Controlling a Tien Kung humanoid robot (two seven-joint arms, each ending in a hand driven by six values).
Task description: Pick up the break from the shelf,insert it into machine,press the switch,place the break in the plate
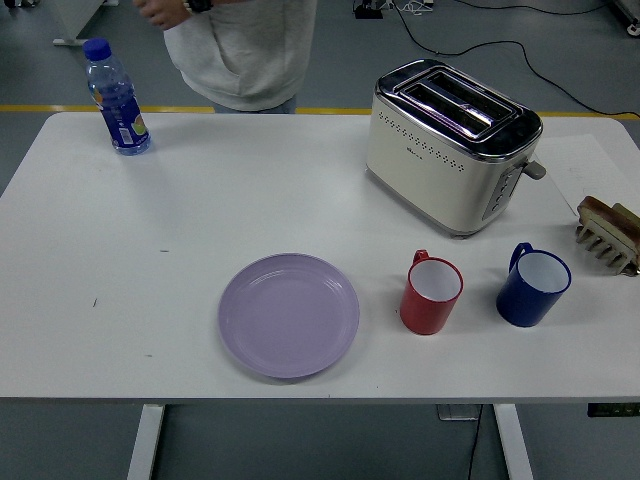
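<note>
On the table's right edge: rack [608,236] holding bread slice [598,212], partly cropped.
Toaster [450,145]: slots run diagonally.
Nearby: red mug [431,293], blue mug [533,286], plate [288,314], bottle [117,98].
Robot hands: unseen, state unknown.

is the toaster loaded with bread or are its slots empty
Empty, as far as the view shows: both slots on top of the toaster look dark, with no slice sticking out. The bread sits in the rack at the right edge.

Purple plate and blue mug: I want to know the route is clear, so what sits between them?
In the head view, a red mug stands upright between the purple plate and the blue mug, touching neither.
</note>
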